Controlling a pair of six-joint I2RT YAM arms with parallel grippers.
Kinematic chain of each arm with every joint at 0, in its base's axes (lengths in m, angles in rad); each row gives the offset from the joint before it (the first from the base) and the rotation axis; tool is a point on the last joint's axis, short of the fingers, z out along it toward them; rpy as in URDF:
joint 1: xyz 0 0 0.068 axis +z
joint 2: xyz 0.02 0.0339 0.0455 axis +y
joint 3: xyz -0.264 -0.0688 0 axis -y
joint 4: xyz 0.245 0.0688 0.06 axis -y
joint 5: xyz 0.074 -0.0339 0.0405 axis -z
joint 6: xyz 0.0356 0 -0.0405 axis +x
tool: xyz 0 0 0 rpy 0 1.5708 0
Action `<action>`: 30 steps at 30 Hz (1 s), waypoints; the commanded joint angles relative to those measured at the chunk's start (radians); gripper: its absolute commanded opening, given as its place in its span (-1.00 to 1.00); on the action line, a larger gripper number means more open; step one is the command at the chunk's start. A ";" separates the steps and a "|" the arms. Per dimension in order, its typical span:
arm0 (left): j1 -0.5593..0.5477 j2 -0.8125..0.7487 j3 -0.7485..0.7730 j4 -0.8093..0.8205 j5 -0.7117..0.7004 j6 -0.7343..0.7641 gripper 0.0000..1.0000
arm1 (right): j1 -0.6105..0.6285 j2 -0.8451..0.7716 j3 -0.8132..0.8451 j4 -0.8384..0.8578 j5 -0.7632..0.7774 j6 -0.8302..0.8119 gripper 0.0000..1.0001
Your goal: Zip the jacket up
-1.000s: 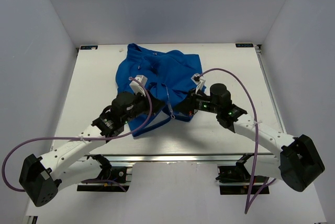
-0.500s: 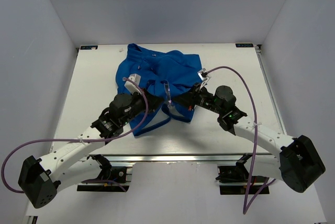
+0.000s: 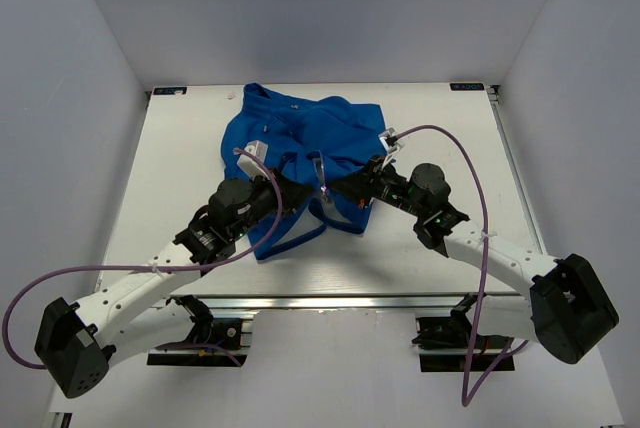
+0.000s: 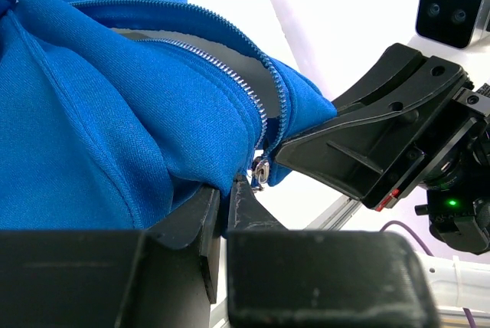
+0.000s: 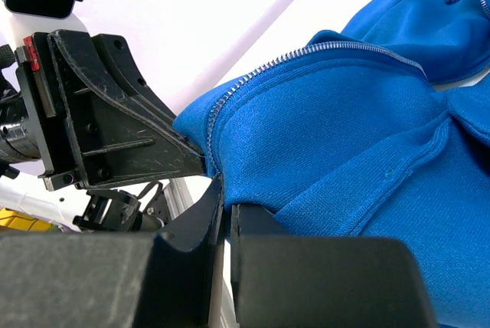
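Observation:
The royal-blue jacket (image 3: 305, 133) lies bunched at the table's middle back, with its near hem lifted. My left gripper (image 3: 303, 191) is shut on the hem fabric just beside the small silvery zipper pull (image 4: 262, 168), which sits at the bottom end of the two rows of teeth (image 4: 230, 75). My right gripper (image 3: 347, 189) is shut on the opposite hem edge next to the zipper teeth (image 5: 212, 132). The two grippers face each other, tips almost touching. In the left wrist view the pinch point (image 4: 226, 188) is on blue fabric; in the right wrist view (image 5: 227, 199) too.
The white table (image 3: 170, 168) is walled on three sides. An aluminium rail (image 3: 320, 300) runs along the near edge. Purple cables (image 3: 470, 178) loop from both wrists above the table.
Both grippers have risen with the hem, which now stands higher. In the last half second almost nothing has moved.

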 commanded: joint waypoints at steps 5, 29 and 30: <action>-0.001 -0.040 0.026 0.056 0.011 -0.008 -1.00 | 0.002 -0.008 0.031 0.092 0.000 0.009 -1.00; -0.001 -0.009 0.026 0.084 0.076 -0.003 -1.00 | 0.002 -0.001 0.049 0.135 0.005 0.031 -1.00; -0.001 -0.007 0.029 0.075 0.076 -0.003 -1.00 | 0.002 0.001 0.049 0.133 0.010 0.031 -1.00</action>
